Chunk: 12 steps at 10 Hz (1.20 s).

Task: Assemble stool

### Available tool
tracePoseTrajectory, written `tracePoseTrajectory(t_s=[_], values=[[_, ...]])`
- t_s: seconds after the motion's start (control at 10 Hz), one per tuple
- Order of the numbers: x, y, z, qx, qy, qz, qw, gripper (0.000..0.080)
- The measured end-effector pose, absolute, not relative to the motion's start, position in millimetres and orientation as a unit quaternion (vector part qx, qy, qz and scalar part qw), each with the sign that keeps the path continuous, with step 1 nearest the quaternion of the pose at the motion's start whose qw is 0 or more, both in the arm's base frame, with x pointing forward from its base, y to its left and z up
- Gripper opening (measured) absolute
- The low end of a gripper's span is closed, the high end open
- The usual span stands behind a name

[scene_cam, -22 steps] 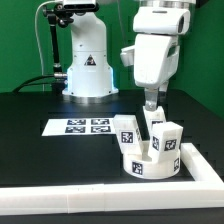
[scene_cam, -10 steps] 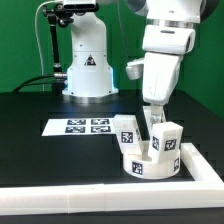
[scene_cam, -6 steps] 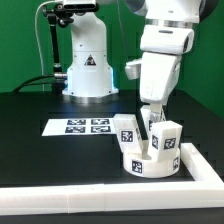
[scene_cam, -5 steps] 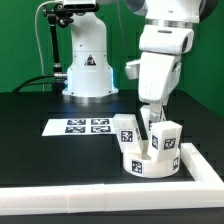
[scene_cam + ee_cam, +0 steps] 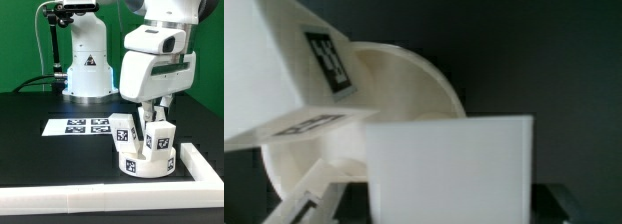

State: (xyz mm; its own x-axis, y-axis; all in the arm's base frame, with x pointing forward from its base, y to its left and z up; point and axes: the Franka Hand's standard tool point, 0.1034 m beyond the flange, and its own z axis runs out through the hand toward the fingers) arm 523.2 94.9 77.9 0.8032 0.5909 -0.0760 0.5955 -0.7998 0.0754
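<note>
- White marker board [image 5: 82, 127] was left flat at the exterior view's left, untouched.
- Stool seat [image 5: 146, 163], legs up, was seen nudged left from a moment earlier.
- Gripper [image 5: 150, 110] had been rotated and lowered among the legs [image 5: 158, 138]; grip can't be told, probably mid-screwing.

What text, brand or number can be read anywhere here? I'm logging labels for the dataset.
None: no words, brands or numbers are readable.
The marker board carries only black-and-white square tags.
The stool legs and seat carry the same tag patterns, no lettering.
The robot base shows a dark mark, too small to read.
</note>
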Motion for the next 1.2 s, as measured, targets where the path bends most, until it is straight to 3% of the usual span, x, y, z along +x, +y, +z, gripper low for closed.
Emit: tracePoseTrajectory(t_s=[0.8, 1.2], values=[[522.3, 98.9, 78.3, 0.998, 0.031, -0.013, 0.053, 0.0340], [522.1, 99.6, 78.1, 0.991, -0.128, -0.007, 0.045, 0.0340]])
